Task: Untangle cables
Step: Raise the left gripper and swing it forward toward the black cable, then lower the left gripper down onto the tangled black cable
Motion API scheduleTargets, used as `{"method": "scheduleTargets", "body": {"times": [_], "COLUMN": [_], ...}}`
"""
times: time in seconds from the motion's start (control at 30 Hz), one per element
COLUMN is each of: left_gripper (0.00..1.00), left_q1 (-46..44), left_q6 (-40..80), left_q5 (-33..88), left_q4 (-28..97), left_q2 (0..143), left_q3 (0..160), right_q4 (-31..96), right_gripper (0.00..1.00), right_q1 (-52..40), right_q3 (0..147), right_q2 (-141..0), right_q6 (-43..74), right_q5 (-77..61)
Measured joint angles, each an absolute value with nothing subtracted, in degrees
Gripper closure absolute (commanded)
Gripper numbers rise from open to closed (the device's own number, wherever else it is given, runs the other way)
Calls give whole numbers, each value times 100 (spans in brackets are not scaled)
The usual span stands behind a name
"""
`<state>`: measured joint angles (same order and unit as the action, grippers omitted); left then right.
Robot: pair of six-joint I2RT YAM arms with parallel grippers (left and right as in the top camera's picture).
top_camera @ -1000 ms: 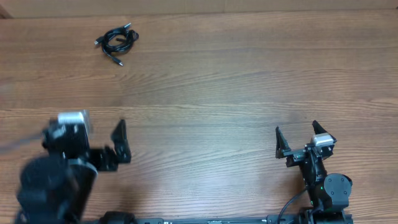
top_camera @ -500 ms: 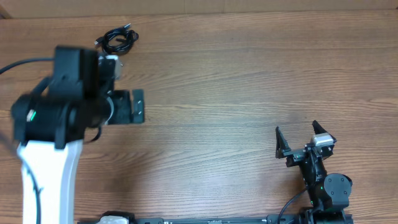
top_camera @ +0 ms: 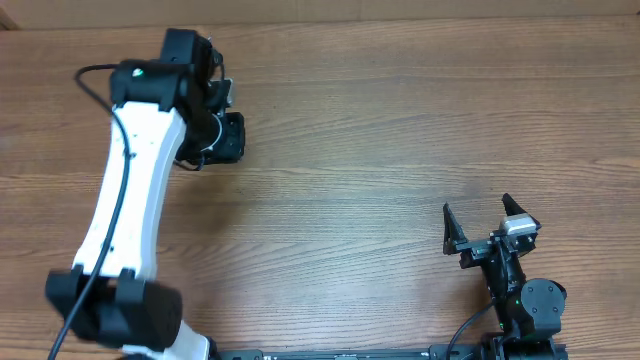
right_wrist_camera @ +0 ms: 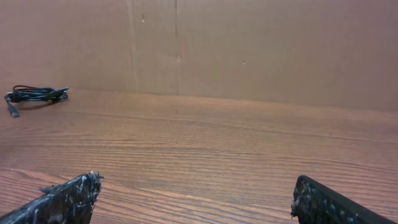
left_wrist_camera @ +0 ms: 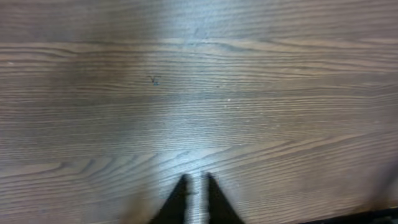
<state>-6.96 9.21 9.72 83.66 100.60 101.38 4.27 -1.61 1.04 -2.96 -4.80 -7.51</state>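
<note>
The cables (right_wrist_camera: 34, 94) lie as a small black coiled bundle on the wood at the far left of the right wrist view, one plug end sticking out to the left. Overhead, my left arm reaches over that far-left spot and hides the bundle. My left gripper (top_camera: 238, 137) (left_wrist_camera: 196, 177) is shut, its two dark fingertips almost touching over bare wood, with nothing between them. My right gripper (top_camera: 476, 205) (right_wrist_camera: 196, 180) stands open low at the near right, far from the cables, holding nothing.
A brown cardboard wall (right_wrist_camera: 249, 43) runs along the far edge of the wooden table (top_camera: 380, 150). The left arm's white link (top_camera: 130, 190) slants across the left side of the table, with its own black wire alongside.
My left arm swung from the near left up to the far left, over where the bundle lay. Its jaws went from open to shut. The right arm stayed still.
</note>
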Motion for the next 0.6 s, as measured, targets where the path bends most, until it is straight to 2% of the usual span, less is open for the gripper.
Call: {"method": "scheduleTargets", "body": {"times": [0.23, 0.3, 0.37, 0.43, 0.6], "left_gripper": [96, 93, 82, 76, 46], "left_q1": [-696, -681, -624, -491, 174], "left_q6": [1264, 1365, 1466, 1640, 2084], "left_q5": [987, 932, 729, 469, 30], "left_q4": [8263, 8184, 8106, 8082, 7596], "left_q2": [10825, 10982, 11032, 11045, 11043], "left_q3": [10138, 10138, 10189, 10398, 11065], "right_q4": [427, 427, 427, 427, 427], "right_gripper": [0, 0, 0, 0, 0], "right_q1": [-158, -158, -158, -161, -158], "right_q3": [104, 104, 104, 104, 104], "right_q2": [-296, -296, -296, -296, -296], "right_q6": [-480, -480, -482, -480, -480], "right_q5": [-751, -746, -749, -749, -749]}}
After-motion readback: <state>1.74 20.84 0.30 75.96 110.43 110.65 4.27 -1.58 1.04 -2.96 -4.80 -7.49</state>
